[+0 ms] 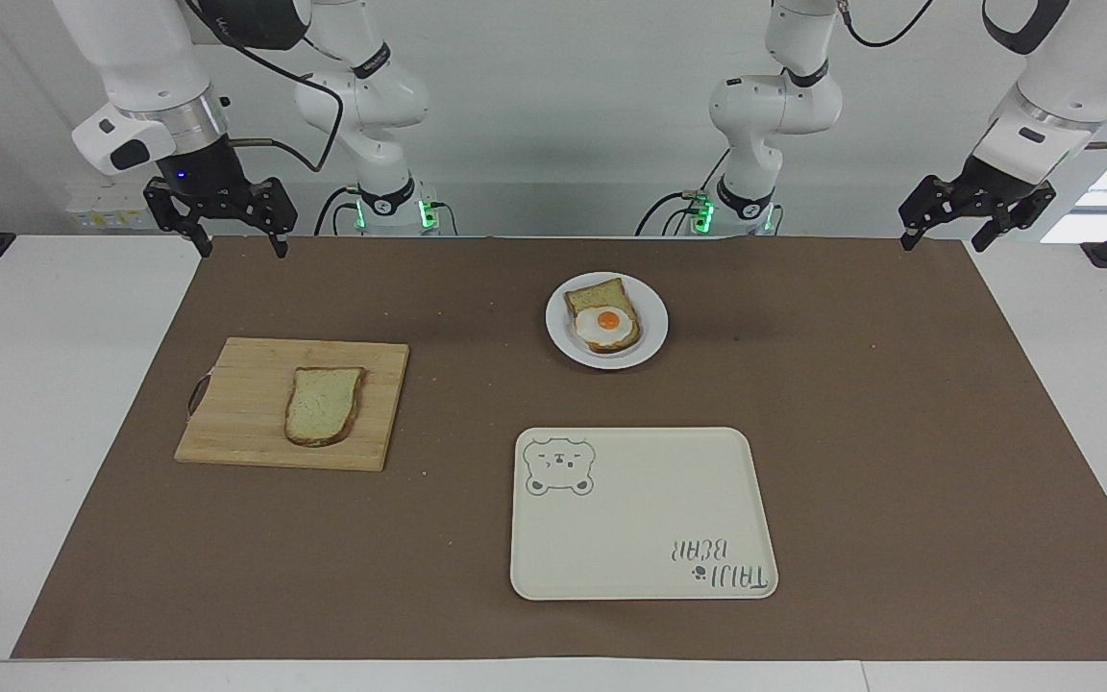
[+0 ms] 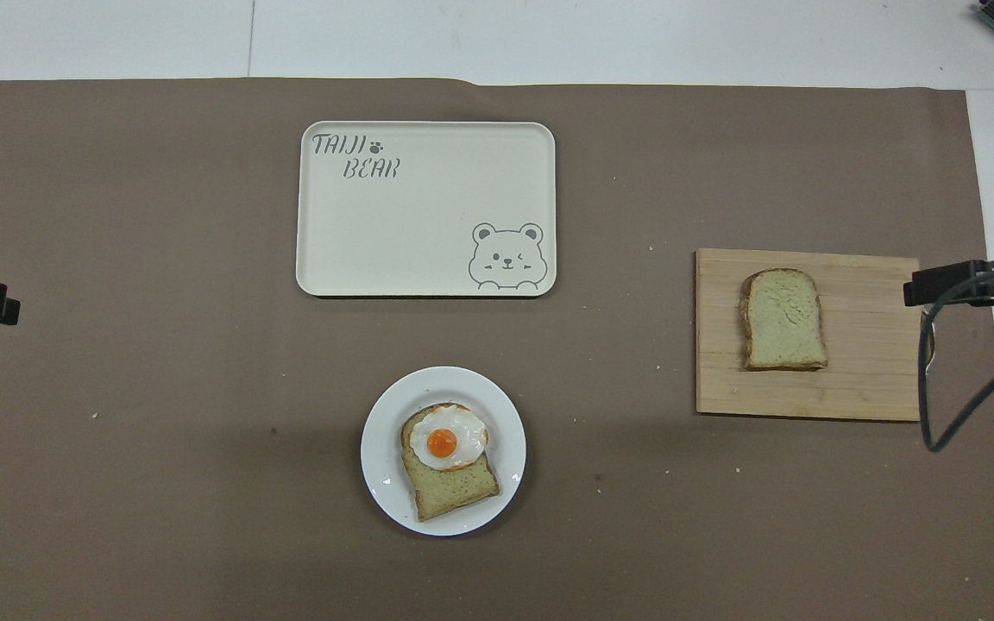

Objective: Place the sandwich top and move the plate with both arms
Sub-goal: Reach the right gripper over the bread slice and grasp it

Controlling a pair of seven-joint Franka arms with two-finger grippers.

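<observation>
The sandwich top [image 1: 323, 405] lies flat on a wooden cutting board [image 1: 241, 404] toward the right arm's end of the table; it also shows in the overhead view [image 2: 783, 320]. The small white plate [image 1: 652, 332] holds a bread slice with a fried egg [image 1: 605, 319] and sits near the robots at mid-table; its rim shows in the overhead view [image 2: 379, 448]. My right gripper [image 1: 238, 246] hangs open and empty in the air over the mat's edge by the board; one of its fingers [image 2: 937, 287] shows over the board's end. My left gripper [image 1: 944, 237] waits open and empty over the mat's corner at the left arm's end.
A cream rectangular tray with a bear drawing [image 1: 640, 519] lies farther from the robots than the plate. The brown mat [image 1: 899, 432] covers most of the table. A black cable [image 2: 937, 414] hangs from the right wrist beside the board.
</observation>
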